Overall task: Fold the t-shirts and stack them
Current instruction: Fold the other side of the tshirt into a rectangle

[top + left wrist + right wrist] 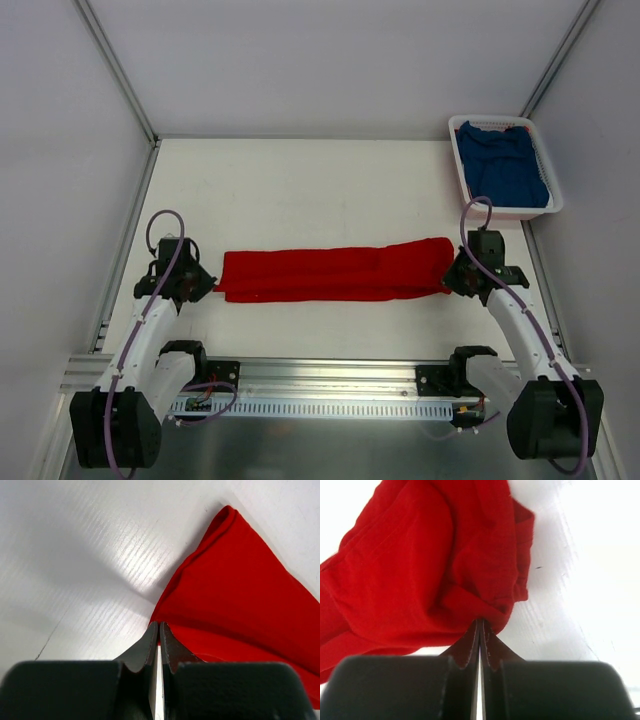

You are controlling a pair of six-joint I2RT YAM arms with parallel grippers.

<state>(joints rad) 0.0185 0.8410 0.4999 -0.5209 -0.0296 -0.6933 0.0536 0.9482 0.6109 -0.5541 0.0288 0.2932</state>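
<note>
The red t-shirt (335, 273) lies folded into a long narrow band across the table's front middle. My left gripper (203, 283) is at its left end. In the left wrist view the jaws are shut with the red t-shirt's corner (235, 605) meeting the fingertips (158, 626). My right gripper (455, 278) is shut on the band's right end, where the red t-shirt (420, 570) bunches up at the fingertips (480, 622). The blue t-shirt (505, 165) lies crumpled in the basket at the back right.
The white slatted basket (460, 160) stands at the table's back right corner, just beyond my right arm. Grey walls close the table on the left, back and right. A metal rail (320, 375) runs along the near edge.
</note>
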